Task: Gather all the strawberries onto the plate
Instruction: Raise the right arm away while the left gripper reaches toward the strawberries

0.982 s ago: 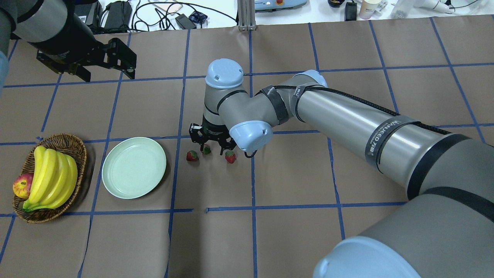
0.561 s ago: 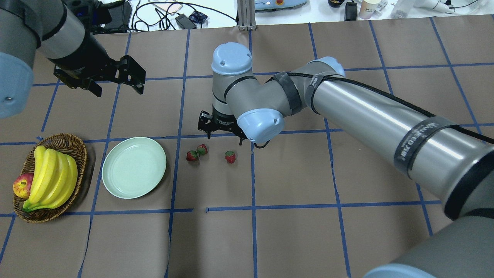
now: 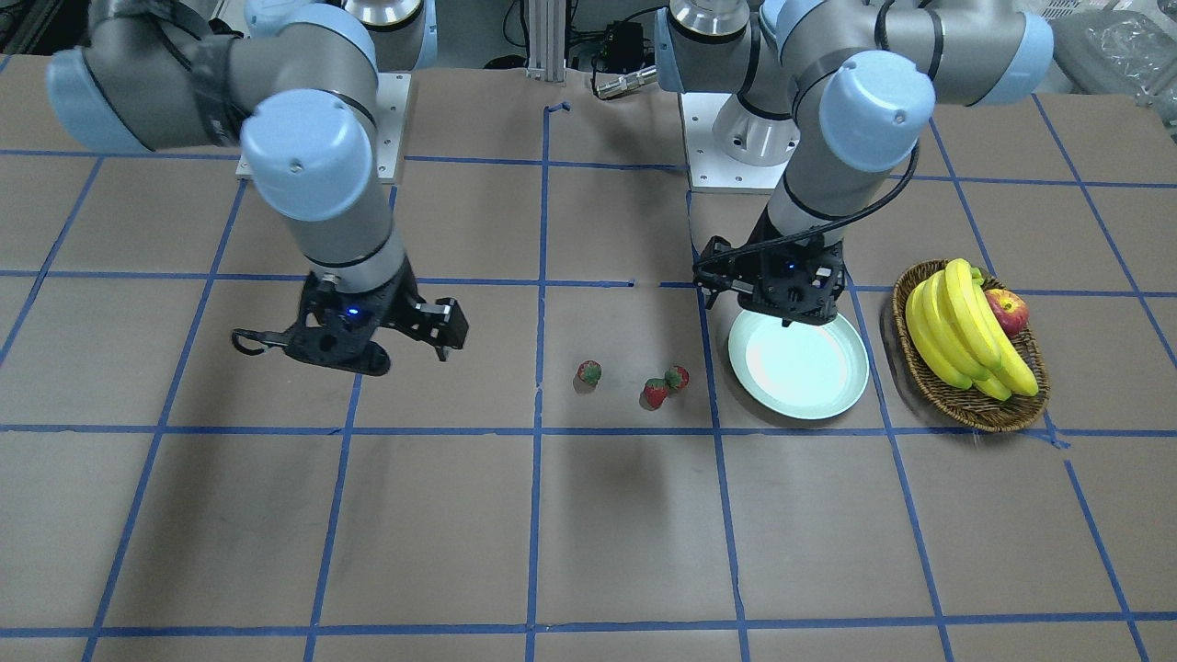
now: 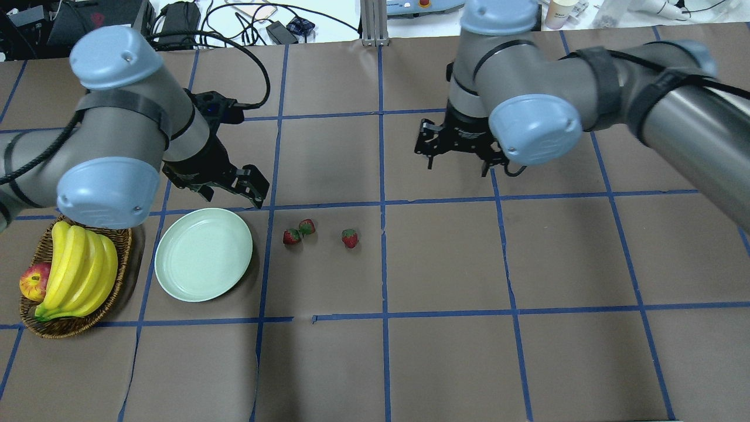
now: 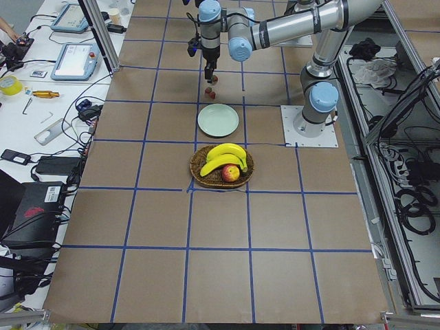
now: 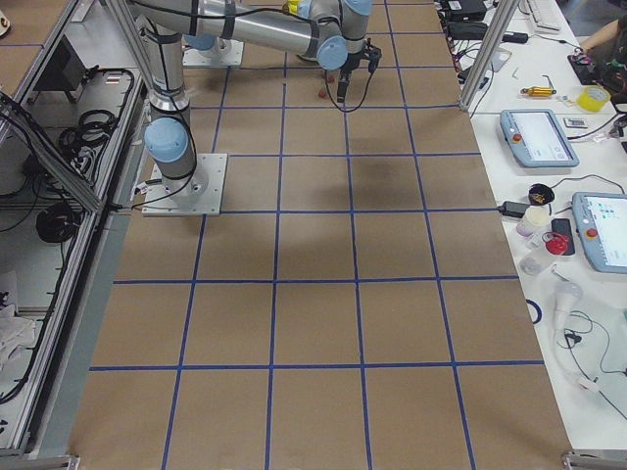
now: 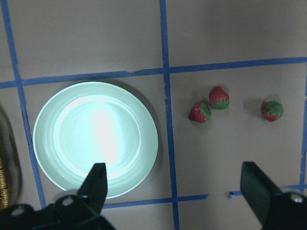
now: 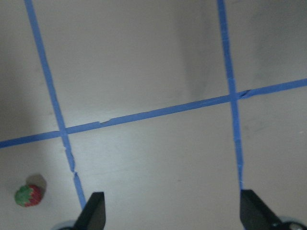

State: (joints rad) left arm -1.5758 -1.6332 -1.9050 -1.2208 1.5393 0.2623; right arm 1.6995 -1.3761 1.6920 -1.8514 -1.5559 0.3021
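Hovering with jaws spread wide and gripping nothing, the left gripper (image 4: 231, 190) sits above the 12 o'clock rim of the plate (image 4: 203, 255) in the overhead view; the right gripper (image 4: 457, 167), also spread and holding nothing, hangs at about 1 o'clock from the berries. On the table (image 4: 445, 264) at the plate's 3 o'clock lie the first strawberry (image 4: 291, 236) and second strawberry (image 4: 306, 226), just beside each other, with the third strawberry (image 4: 350, 237) farther out. Basket (image 4: 126, 240) with bananas (image 4: 76, 264) and apple (image 4: 34, 281) sits at the plate's 9 o'clock.
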